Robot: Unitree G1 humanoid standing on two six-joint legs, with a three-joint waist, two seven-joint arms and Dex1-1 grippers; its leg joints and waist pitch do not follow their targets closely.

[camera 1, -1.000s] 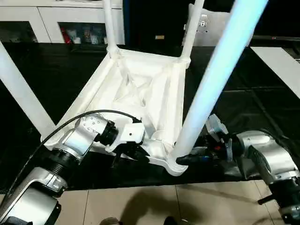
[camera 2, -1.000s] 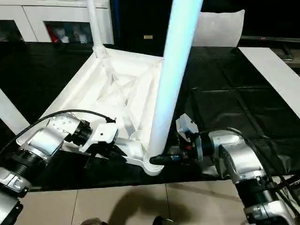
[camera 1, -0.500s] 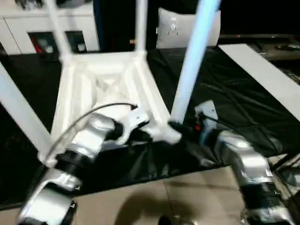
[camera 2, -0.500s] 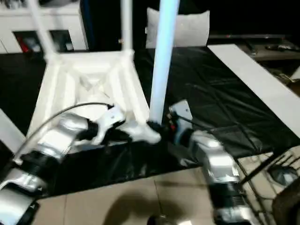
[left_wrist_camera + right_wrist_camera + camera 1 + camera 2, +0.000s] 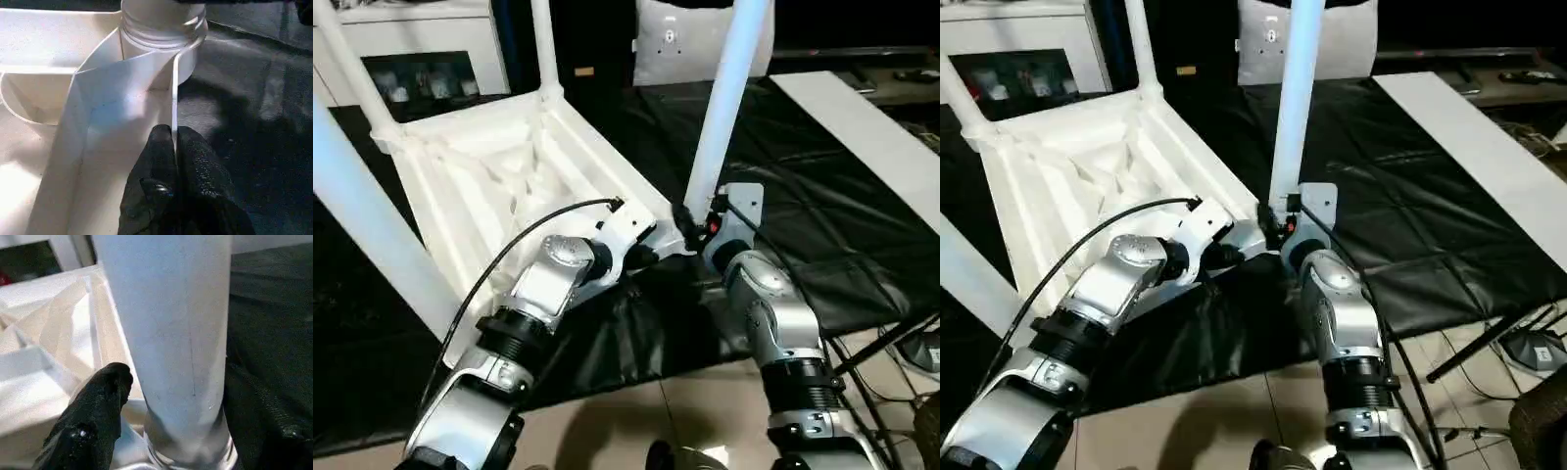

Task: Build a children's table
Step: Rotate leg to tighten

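The children's table (image 5: 499,166) lies upside down on a black cloth, its white legs pointing up. My left gripper (image 5: 649,257) is at the near corner, shut on the thin rim wall (image 5: 146,83) beside the corner socket (image 5: 161,29). The near-right leg (image 5: 720,108) stands in that socket. My right gripper (image 5: 690,223) is at the base of this leg (image 5: 171,333), open, with one black finger (image 5: 93,421) on each side and a small gap at the leg. Another leg (image 5: 372,235) rises at the near left, and two more (image 5: 544,49) at the far corners.
A flat white board (image 5: 862,117) lies on the black cloth (image 5: 803,225) at the right. A white cabinet (image 5: 421,39) and a white panel (image 5: 680,44) stand behind the table. Tiled floor (image 5: 636,421) runs along the front edge, with cables (image 5: 901,343) at the right.
The head camera has swung, so the whole scene has shifted. Both grippers stay at the near corner. The right gripper's fingers have spread a little off the leg's base.
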